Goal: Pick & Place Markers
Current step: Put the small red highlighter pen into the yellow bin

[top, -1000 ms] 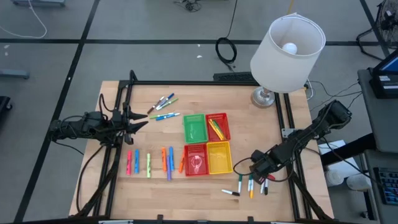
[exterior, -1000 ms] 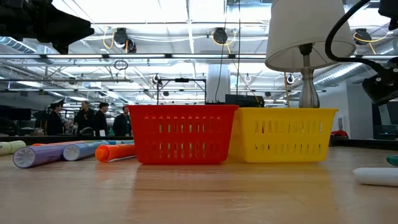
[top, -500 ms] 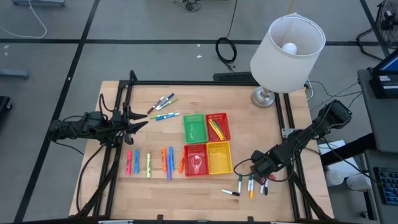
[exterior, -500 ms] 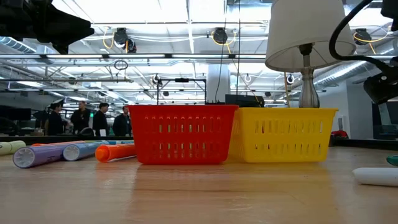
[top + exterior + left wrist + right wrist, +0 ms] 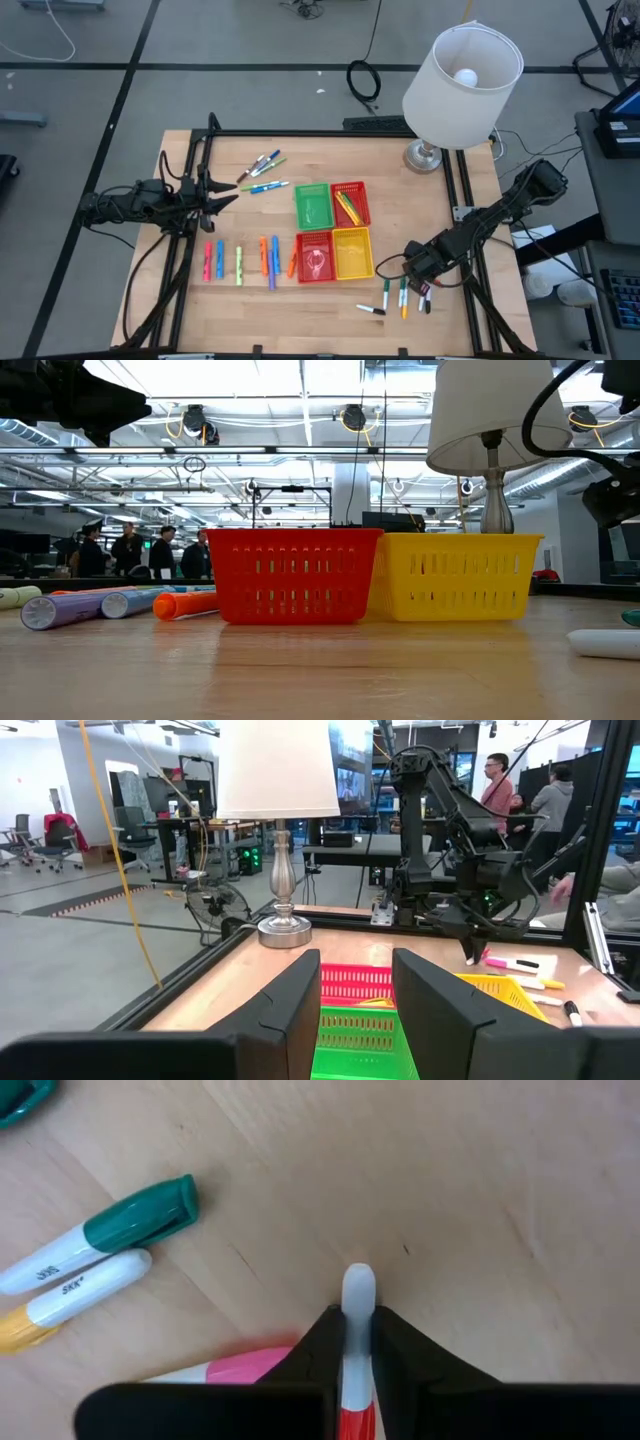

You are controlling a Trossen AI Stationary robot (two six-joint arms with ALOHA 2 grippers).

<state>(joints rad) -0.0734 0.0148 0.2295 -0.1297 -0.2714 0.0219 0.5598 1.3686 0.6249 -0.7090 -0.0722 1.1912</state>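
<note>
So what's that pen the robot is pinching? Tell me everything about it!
It's a thin marker with a white, rounded end and a red part nearer the gripper, smooth like plastic. The right gripper is shut on it, one dark finger on each side, with the white end poking out past them, close above the wooden table. A pink marker lies right beside it. The rest of its body is hidden by the fingers.

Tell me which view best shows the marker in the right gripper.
The right wrist view: the right gripper is shut on the red-and-white marker, close up. The high view shows only the gripper over the marker cluster; the left wrist view shows it far off; the low view misses it.
</note>
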